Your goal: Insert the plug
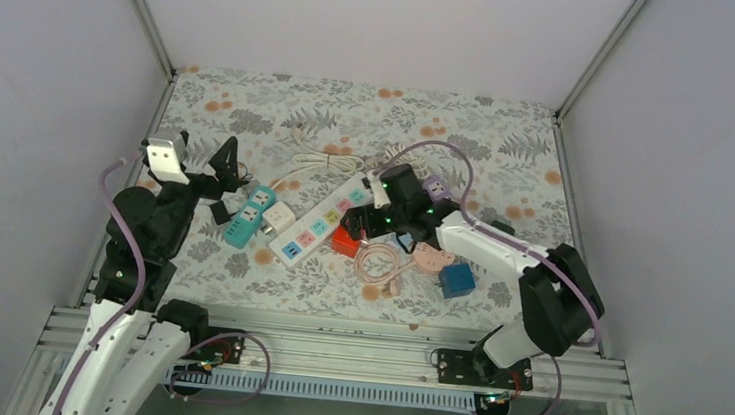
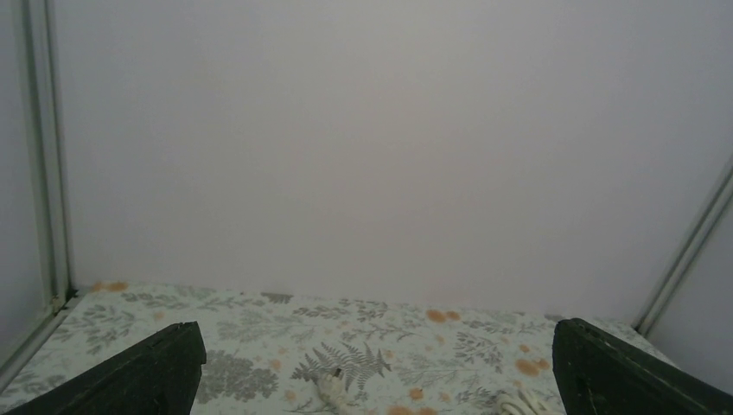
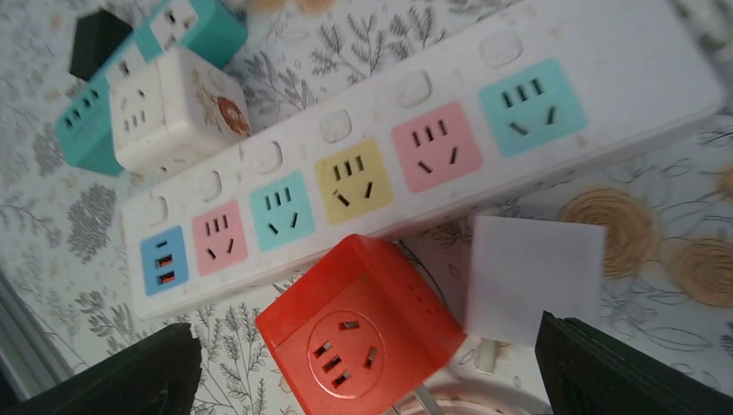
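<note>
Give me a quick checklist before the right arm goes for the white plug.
1. Right gripper open: ok.
2. Flat white square plug below it: ok, lying loose.
3. Sockets on long white power strip free: ok, all empty.
4. Red cube socket clear of plug: not ok, right beside it.
5. Plug's prong direction: cannot tell.
6. Left gripper out of the way: ok, open, facing the back wall.

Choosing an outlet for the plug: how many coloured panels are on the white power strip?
6, in one row along the power strip in the right wrist view: blue USB panel leftmost, then pink, teal, yellow, pink, teal. None seems hidden.
</note>
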### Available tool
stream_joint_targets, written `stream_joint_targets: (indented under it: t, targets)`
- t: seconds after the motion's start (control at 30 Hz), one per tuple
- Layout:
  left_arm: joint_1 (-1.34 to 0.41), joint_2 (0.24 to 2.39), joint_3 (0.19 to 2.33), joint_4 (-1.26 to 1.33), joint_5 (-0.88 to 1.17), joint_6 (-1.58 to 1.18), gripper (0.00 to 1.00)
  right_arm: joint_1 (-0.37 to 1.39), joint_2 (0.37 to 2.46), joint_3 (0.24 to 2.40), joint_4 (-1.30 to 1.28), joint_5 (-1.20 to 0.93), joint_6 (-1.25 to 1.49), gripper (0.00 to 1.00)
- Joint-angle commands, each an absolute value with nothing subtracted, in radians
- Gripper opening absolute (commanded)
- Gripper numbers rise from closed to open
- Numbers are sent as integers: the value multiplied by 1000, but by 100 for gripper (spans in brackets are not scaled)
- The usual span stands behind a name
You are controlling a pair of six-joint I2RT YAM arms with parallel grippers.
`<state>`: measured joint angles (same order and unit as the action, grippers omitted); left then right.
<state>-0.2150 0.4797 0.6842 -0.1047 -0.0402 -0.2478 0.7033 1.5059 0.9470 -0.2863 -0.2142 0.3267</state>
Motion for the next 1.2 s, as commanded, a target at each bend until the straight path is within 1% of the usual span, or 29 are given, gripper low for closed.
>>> stream_joint_targets:
  t: [0.0, 0.1, 0.27, 0.4, 0.53, 0.6, 0.73, 0.8, 0.9, 0.93, 1.07, 1.17]
  targets:
    - [-217, 492, 688, -91, -101, -258, 100, 757, 1583, 1003, -322, -131, 340, 100]
    - [-217, 499, 688, -111, -108, -259, 100, 809, 1616, 1022, -335, -91, 378, 100]
    - [-218, 512, 685, -135, -128, -258, 100, 889, 1701, 1088, -438, 158, 577, 100]
    - [-217, 510, 685, -134, -152, -253, 100, 927, 1726, 1098, -431, 189, 706, 100]
    - [-218, 506, 684, -140, -180, -255, 100, 954, 1799, 1166, -522, 257, 863, 98]
    - [-217, 506, 682, -145, -185, -255, 100, 970, 1817, 1182, -552, 298, 915, 95]
    - [-217, 507, 674, -138, -172, -259, 100, 986, 1803, 1171, -527, 317, 954, 87]
    - [-216, 510, 676, -140, -174, -260, 100, 989, 1795, 1166, -519, 319, 970, 78]
    - [-217, 510, 677, -146, -184, -266, 100, 992, 1785, 1170, -508, 307, 977, 69]
    - [-216, 512, 676, -146, -176, -265, 100, 993, 1778, 1170, -507, 310, 980, 68]
    - [-218, 543, 687, -133, 44, -212, 100, 994, 1719, 1149, -471, 310, 974, 67]
    - [-218, 603, 702, -137, 215, -192, 100, 993, 1632, 1114, -405, 297, 956, 66]
